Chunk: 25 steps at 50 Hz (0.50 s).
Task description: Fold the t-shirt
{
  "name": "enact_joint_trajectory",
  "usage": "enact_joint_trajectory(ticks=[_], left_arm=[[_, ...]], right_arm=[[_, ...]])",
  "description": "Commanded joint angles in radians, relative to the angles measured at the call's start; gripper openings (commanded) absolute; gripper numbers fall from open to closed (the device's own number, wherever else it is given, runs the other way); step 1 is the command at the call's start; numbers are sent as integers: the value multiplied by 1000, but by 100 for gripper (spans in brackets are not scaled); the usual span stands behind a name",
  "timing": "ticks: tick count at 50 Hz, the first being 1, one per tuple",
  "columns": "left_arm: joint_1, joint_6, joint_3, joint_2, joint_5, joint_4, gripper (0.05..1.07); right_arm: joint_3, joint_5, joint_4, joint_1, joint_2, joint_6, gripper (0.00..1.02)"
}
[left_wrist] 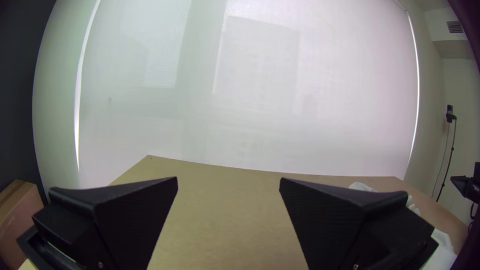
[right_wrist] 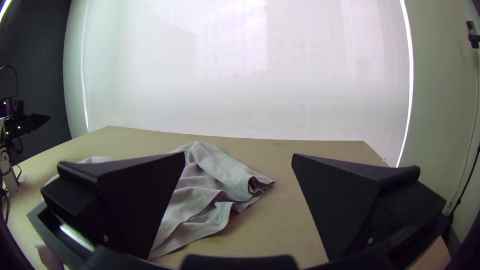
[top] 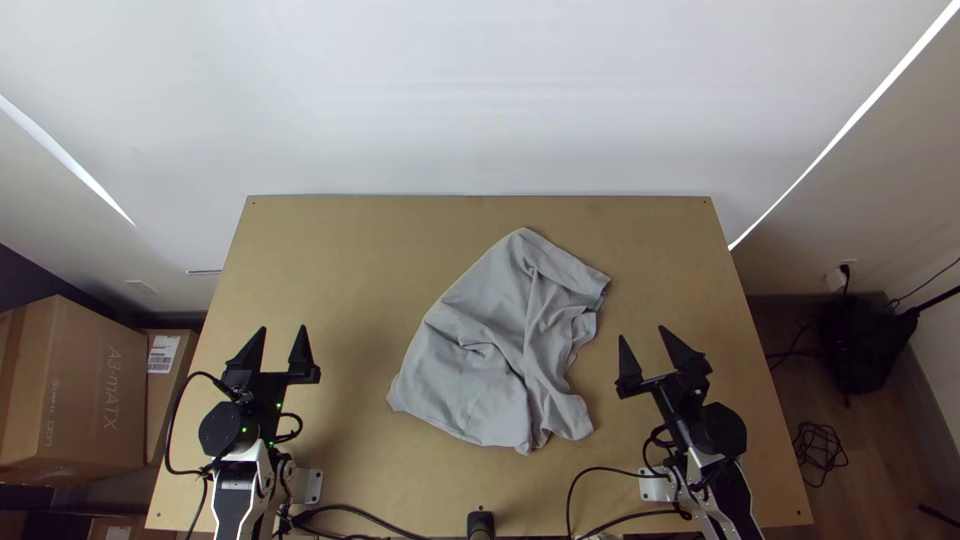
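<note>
The grey t-shirt (top: 480, 345) lies bunched and wrinkled at the middle of the table, its layers overlapping. My left gripper (top: 283, 345), open and holding nothing, is well to the left of the cloth. To the right of the cloth, my right gripper (top: 648, 345) is also open and empty, closer to it. In the left wrist view, bare table shows between the fingers of the left gripper (left_wrist: 228, 187), with a bit of the shirt (left_wrist: 440, 250) beyond. The right wrist view has the right gripper (right_wrist: 238, 162) with its fingers wide apart and the shirt (right_wrist: 210, 180) past them.
The wooden table (top: 340, 240) has bare surface around the cloth. Cables (top: 350, 508) run along its near edge, beside a small black device (top: 481, 524). Cardboard boxes (top: 85, 385) stand off the left side, and a black bag (top: 855, 345) lies on the floor at right.
</note>
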Motion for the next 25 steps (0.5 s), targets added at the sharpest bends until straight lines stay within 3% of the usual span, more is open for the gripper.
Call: enact_joint_trajectory(ticks=[1,8,15,25], left_arm=[[23,3,-38,-8,5,-26,103],[65,20,-36,-5,5,-30,103],[95,60,-16,-5,1,-29,103],[100,64,63,6,1,-52,103]], right_arm=[[-10,-16,-27,29,-1,11,98],[-8,-18,-27,37,11,-3,98],[19,-18,-27,50,8,-63,98],[92,-32,-51,53,42,-225,98]])
